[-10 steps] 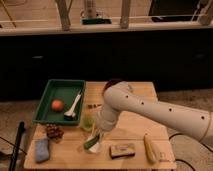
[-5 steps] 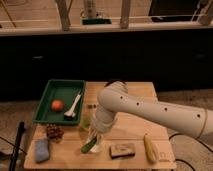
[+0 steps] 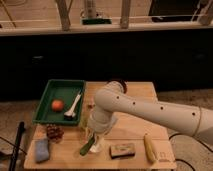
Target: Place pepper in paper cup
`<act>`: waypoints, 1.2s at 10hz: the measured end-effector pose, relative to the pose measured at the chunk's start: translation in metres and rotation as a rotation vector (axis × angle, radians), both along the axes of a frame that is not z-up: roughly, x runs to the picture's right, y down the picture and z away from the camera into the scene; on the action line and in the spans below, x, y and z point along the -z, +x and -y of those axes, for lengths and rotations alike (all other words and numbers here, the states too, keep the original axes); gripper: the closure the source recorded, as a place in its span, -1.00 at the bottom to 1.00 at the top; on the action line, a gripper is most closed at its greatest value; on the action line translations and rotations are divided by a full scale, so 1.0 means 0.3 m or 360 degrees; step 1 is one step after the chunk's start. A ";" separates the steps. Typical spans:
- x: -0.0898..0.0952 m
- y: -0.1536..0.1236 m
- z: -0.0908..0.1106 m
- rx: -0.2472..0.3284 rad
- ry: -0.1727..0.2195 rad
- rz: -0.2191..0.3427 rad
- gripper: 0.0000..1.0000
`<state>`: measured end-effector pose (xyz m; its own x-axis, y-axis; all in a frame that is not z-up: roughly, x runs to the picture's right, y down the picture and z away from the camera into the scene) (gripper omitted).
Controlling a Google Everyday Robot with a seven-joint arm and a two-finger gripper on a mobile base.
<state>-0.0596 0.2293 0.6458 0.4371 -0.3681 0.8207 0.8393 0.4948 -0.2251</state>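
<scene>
The green pepper shows near the front of the wooden table, slanting down to the left just under my gripper. The gripper hangs at the end of the white arm, which reaches in from the right and bends down over the table's front middle. A small white shape right beside the pepper's upper end looks like the paper cup; the gripper hides most of it. I cannot tell whether the pepper is held, or whether it touches the cup.
A green tray at the left holds an orange ball and a white spoon. A dark red cluster, blue sponge, brown block and yellow banana-like object lie along the front. A black pole stands left.
The arm has shifted slightly to the left. The pepper now sits more to the left, near the table's front edge.
</scene>
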 end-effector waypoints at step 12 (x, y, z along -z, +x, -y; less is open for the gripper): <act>-0.017 0.006 0.006 0.0135 0.0016 0.0123 1.00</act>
